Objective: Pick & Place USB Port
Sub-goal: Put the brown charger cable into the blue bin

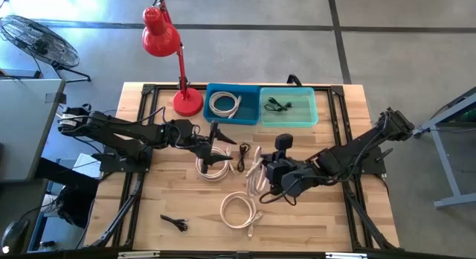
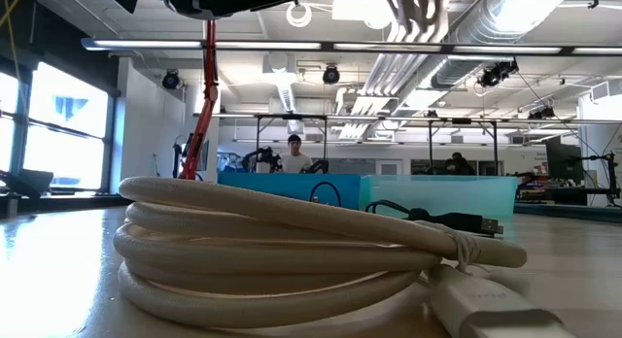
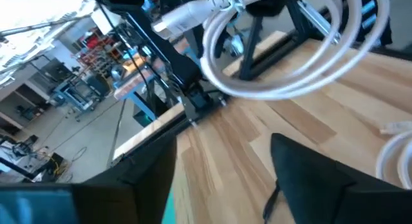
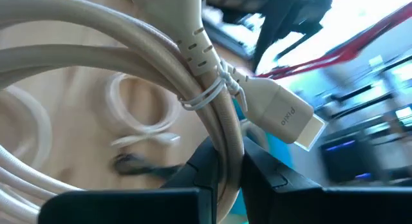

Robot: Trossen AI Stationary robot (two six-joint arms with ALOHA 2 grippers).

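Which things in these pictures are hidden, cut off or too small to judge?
- High view: the small black cable in the teal bin is too small to tell its plug type.
- Low view: the white cable coil fills the foreground and hides the table behind it.
- Right wrist view: the held coil is cut off by the edges.

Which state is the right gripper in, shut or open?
Shut on a coiled white cable. In the right wrist view, the right gripper has its dark fingers pressed against both sides of the cable strand.
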